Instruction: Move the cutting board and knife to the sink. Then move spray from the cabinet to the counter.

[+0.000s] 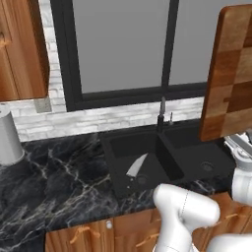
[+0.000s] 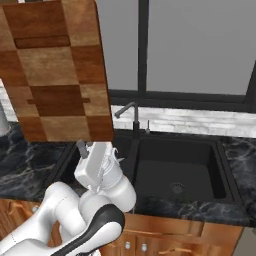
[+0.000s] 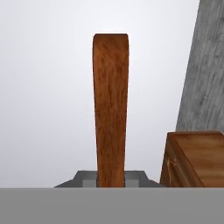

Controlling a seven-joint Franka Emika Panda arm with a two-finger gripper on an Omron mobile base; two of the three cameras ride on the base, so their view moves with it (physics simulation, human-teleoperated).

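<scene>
My gripper [image 2: 82,146] is shut on the bottom edge of the checkered wooden cutting board [image 2: 57,70], which it holds upright in the air over the left part of the black sink [image 2: 175,172]. In the left base view the cutting board [image 1: 231,74] rises at the far right above the gripper [image 1: 232,141]. The hand view looks along the cutting board's [image 3: 110,109] thin edge, clamped between the fingertips of the gripper [image 3: 110,180]. The knife [image 1: 138,165] lies in the sink's [image 1: 167,158] left basin, pale blade pointing away. The spray is out of view.
Black marble counter [image 1: 59,177] runs on both sides of the sink. A dark faucet [image 1: 162,115] stands behind the basins under the window. A grey cylinder [image 1: 9,138] stands far left. The wall cabinet [image 1: 19,49] hangs upper left, doors shut.
</scene>
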